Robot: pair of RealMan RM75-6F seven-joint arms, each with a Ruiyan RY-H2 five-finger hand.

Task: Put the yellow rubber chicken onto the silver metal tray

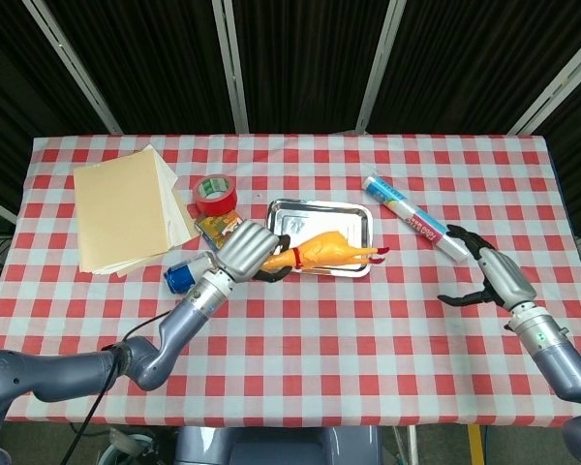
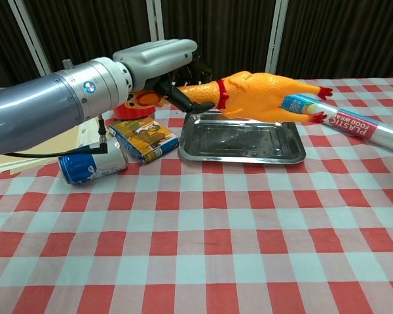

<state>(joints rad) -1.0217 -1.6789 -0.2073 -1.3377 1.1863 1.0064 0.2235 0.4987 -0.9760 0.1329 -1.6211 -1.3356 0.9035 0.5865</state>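
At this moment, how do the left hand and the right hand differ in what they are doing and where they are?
The left hand grips the yellow rubber chicken by its head end; the right hand holds nothing, its fingers spread. The left hand is beside the silver metal tray, keeping the chicken above it; the right hand is far off, near the table's right edge, beside the plastic wrap roll. Both hover over the checkered tablecloth.

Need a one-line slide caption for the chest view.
Left hand holds the yellow rubber chicken above the silver metal tray.
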